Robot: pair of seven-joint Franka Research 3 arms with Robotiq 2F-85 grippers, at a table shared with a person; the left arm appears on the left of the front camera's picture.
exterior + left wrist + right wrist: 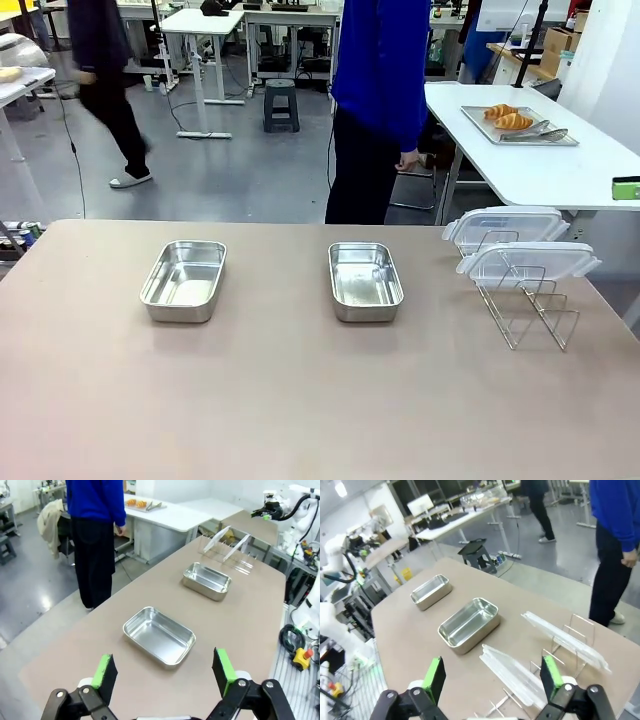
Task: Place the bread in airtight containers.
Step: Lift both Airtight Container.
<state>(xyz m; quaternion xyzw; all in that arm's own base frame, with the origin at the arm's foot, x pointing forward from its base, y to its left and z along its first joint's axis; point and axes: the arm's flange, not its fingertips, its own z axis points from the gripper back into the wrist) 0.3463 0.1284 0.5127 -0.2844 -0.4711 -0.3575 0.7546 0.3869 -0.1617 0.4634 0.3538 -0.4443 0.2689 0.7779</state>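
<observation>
Two golden croissants, the bread (508,118), lie on a flat metal tray (560,138) on the white side table at the back right; they also show far off as bread (137,502). Two shiny steel pans, the airtight containers, stand empty on the brown table: the left pan (183,280) and the middle pan (366,281). My left gripper (163,659) hangs open above the table, just short of the nearer pan (159,635), with the other pan (206,580) beyond. My right gripper (492,662) is open over the lids, with one pan (469,624) ahead and the second pan (431,591) farther off.
Two clear clip lids (520,250) lean in a wire rack (535,315) at the table's right side. A person in a blue top (380,90) stands at the far edge, turned toward the white side table (540,170). Tongs (540,132) lie on the tray.
</observation>
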